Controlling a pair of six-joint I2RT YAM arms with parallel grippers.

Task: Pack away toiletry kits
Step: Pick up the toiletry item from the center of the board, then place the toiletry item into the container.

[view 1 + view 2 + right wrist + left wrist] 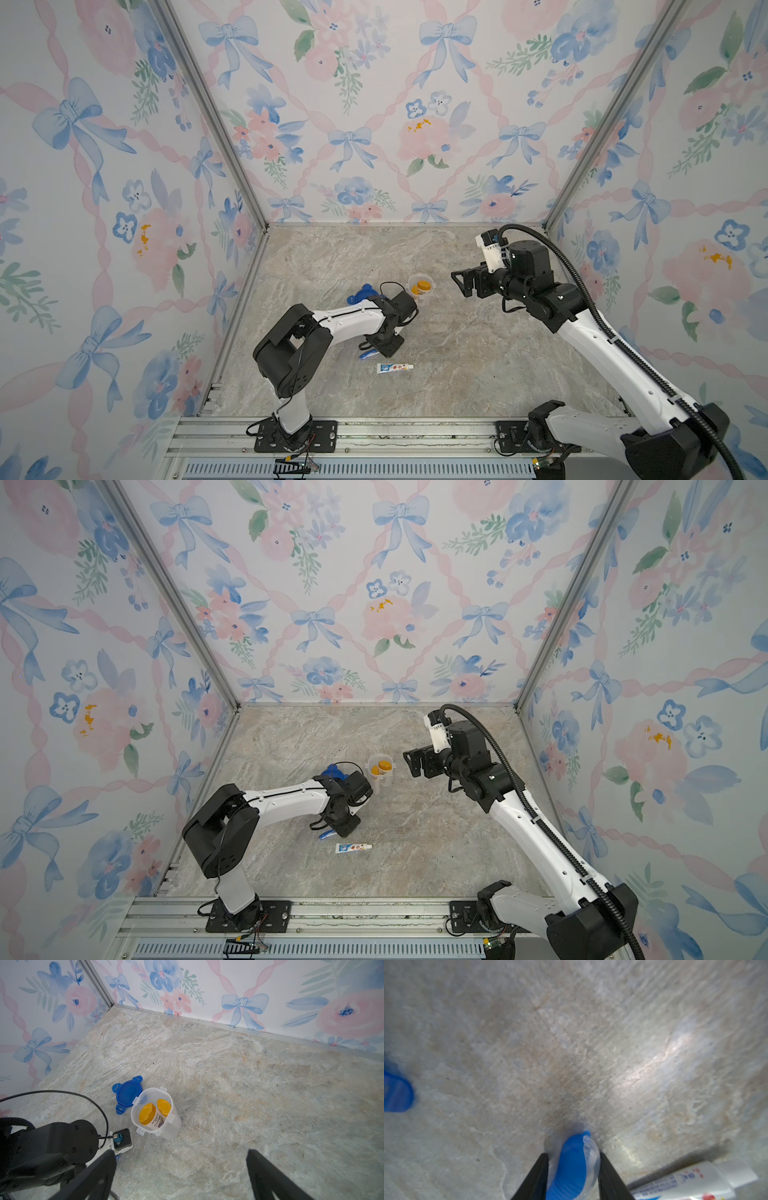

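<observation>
In both top views the left gripper (385,345) is low over the marble tabletop (332,266), a little left of the frame's centre and in its lower half. It points down at the blue-white toothbrush (369,354), which lies flat with only its end showing from under the gripper. In the left wrist view the two black fingers (538,1174) stand on either side of the toothbrush handle (571,1167). One finger is against its clear edge and the other is just beside its blue edge, so it cannot be told whether the grip is firm.

The toothpaste tube (395,368) lies flat just below the toothbrush in both top views (353,848), apart from it.

The right gripper (461,283) hangs in the air right of centre, released and holding nothing. In the right wrist view its fingers (268,1176) are spread wide.

The clear plastic cup (172,1132) stands upright between the two grippers, at mid-frame in a top view (388,781). Inside it the short yellow-capped bottle (148,1114) and the slim yellow-capped tube (164,1106) stand side by side, caps up.

The blue lid (126,1095) lies flat on the tabletop, touching or just beside the cup, on its left in a top view (360,296).
</observation>
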